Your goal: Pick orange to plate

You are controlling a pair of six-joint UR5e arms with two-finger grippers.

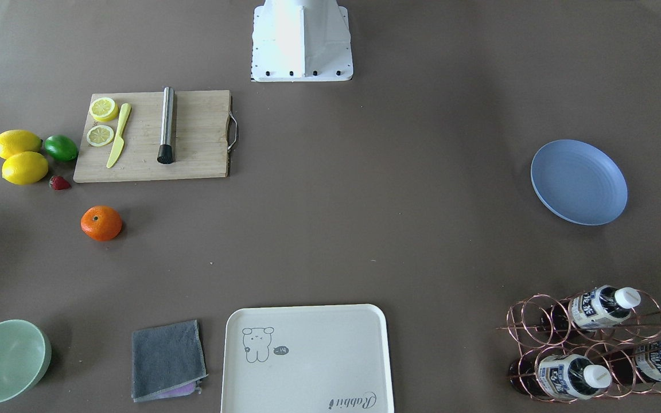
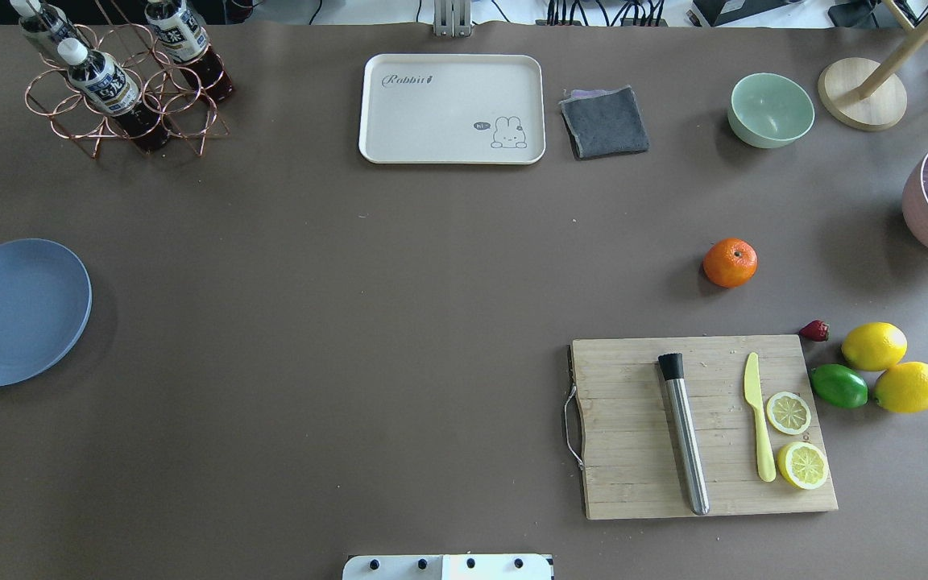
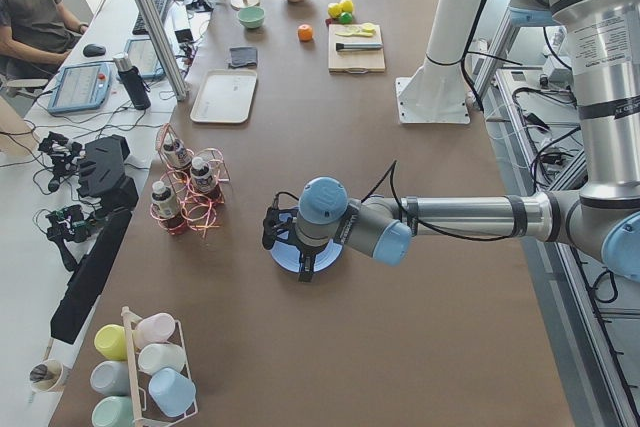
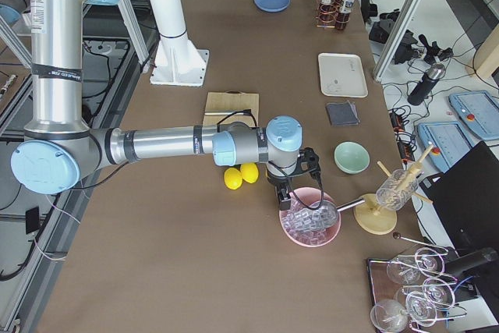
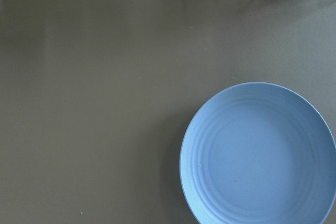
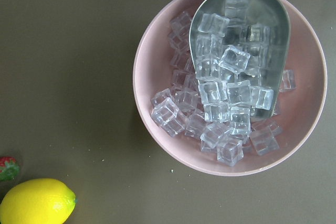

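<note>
You had the orange (image 2: 730, 263) resting on the brown table on the robot's right side, a little beyond the far edge of the wooden cutting board (image 2: 633, 435) and near the strawberry (image 2: 814, 330), touching neither. The blue plate (image 2: 17, 312) lay well apart from it, at the table's opposite end on the robot's left. In the side view from that end, your left gripper (image 3: 304, 265) hung over the plate, pointing down. The right gripper (image 4: 282, 196) hung above the pink bowl (image 6: 157, 77) of ice cubes, where a metal scoop (image 6: 273, 19) lay, with two lemons (image 4: 240, 175) just beside the arm. Only the side views showed either gripper, and the fingers of both were spread.
</note>
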